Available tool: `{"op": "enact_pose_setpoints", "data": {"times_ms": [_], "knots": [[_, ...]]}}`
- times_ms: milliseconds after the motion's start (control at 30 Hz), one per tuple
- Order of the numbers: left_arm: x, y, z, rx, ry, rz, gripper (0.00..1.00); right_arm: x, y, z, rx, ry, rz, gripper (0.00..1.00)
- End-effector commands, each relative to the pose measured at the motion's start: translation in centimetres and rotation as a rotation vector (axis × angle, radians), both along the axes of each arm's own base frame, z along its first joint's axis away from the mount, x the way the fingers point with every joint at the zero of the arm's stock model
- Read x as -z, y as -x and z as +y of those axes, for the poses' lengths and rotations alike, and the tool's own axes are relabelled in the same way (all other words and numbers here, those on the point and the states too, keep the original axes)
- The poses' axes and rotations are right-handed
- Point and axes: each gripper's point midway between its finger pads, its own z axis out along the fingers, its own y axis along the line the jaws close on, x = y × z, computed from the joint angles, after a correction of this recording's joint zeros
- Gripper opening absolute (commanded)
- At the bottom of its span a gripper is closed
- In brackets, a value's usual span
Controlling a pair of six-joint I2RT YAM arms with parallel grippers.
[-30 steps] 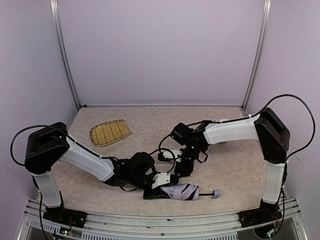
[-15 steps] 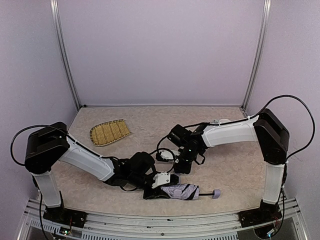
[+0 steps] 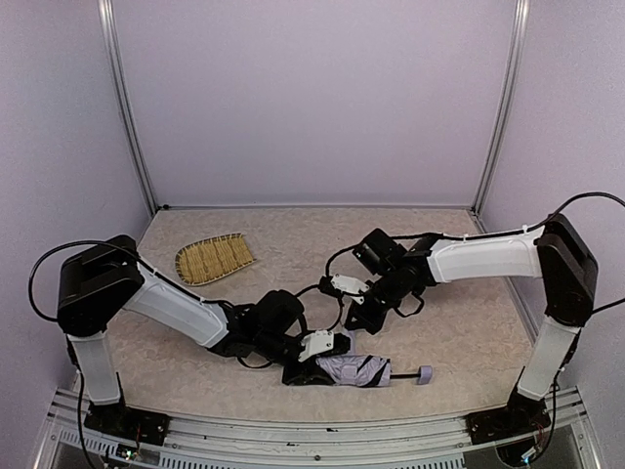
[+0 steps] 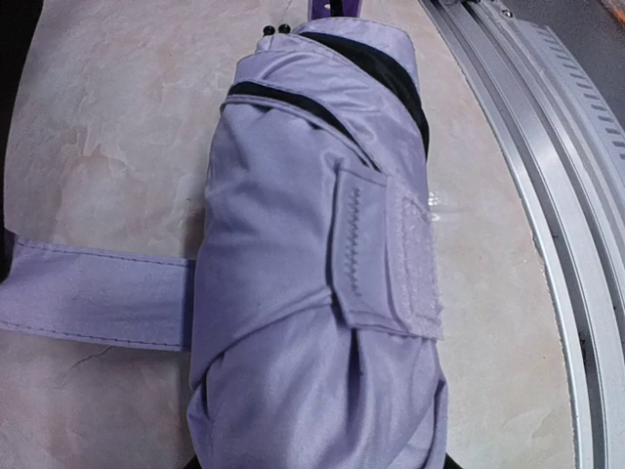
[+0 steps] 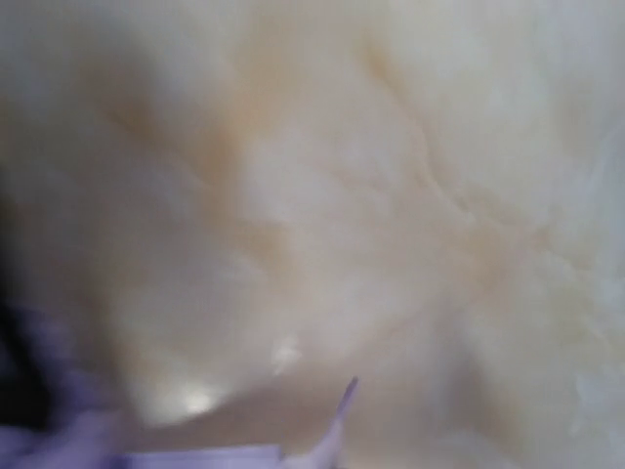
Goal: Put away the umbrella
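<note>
The folded lavender umbrella [image 3: 354,371] lies near the table's front edge, its black shaft and handle knob [image 3: 423,375] pointing right. My left gripper [image 3: 309,369] is shut on its left end. In the left wrist view the bundle [image 4: 312,293] fills the space between the jaws, with a velcro tab [image 4: 391,254] on top. The closure strap [image 4: 98,303] runs flat off the bundle's far side toward my right gripper [image 3: 358,320], which is shut on the strap's end. The right wrist view is blurred, with a strip of lavender strap [image 5: 195,454] at the bottom.
A woven bamboo tray [image 3: 215,258] lies at the back left of the table. The aluminium rail [image 4: 547,147] runs along the front edge close beside the umbrella. Black cables [image 3: 327,293] loop between the two arms.
My right gripper has closed, and its arm has swung to the right and stretched out flatter. The left arm and the umbrella have hardly moved.
</note>
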Motion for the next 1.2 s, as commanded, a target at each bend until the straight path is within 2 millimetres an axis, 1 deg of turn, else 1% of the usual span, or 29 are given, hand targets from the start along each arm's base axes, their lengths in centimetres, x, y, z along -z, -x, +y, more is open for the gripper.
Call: {"op": "enact_pose_setpoints", "data": {"times_ms": [0,67,167,233,333,400,500,533,600,667,800,900,967,1067,1167], "knots": [[8.1,1.7,7.1,-0.100,-0.318,0.278,0.00,-7.1,0.6,2.5,0.020,-0.309,-0.044,0.00],[8.0,1.4,7.1,-0.119,-0.309,0.312,0.00,-8.6,1.2,2.5,0.017,-0.372,-0.068,0.00],[8.2,0.7,7.3,-0.163,-0.308,0.372,0.00,-9.7,2.7,2.3,-0.016,-0.418,-0.078,0.00],[8.5,0.0,7.6,-0.209,-0.307,0.419,0.00,-9.9,3.9,2.0,-0.044,-0.431,-0.073,0.00],[8.9,-1.4,8.1,-0.287,-0.312,0.474,0.00,-9.8,6.5,2.3,-0.118,-0.449,-0.061,0.00],[9.2,-2.0,8.3,-0.321,-0.320,0.506,0.00,-9.1,8.3,2.6,-0.164,-0.451,-0.057,0.00],[9.5,-2.5,8.2,-0.342,-0.329,0.536,0.00,-7.9,10.0,3.3,-0.218,-0.438,-0.074,0.00],[9.6,-2.5,8.3,-0.346,-0.332,0.544,0.00,-7.1,10.8,3.7,-0.241,-0.413,-0.074,0.00],[9.7,-2.7,8.3,-0.353,-0.332,0.565,0.00,-5.1,11.6,3.9,-0.264,-0.334,-0.069,0.00],[9.7,-3.2,8.6,-0.377,-0.329,0.587,0.00,-3.1,12.3,3.6,-0.277,-0.245,-0.057,0.00],[10.0,-4.2,9.2,-0.431,-0.343,0.597,0.00,-0.1,12.8,2.1,-0.269,-0.097,-0.095,0.00],[10.1,-4.3,9.3,-0.431,-0.356,0.579,0.00,2.4,11.8,0.4,-0.215,0.030,-0.109,0.00],[10.1,-4.2,9.2,-0.424,-0.361,0.564,0.00,3.7,11.0,-0.6,-0.185,0.114,-0.131,0.00],[10.1,-4.0,9.0,-0.416,-0.368,0.549,0.00,4.7,10.4,-1.7,-0.169,0.200,-0.154,0.01],[10.1,-3.8,8.9,-0.406,-0.375,0.541,0.00,4.6,10.0,-2.3,-0.155,0.232,-0.183,0.06]]}}
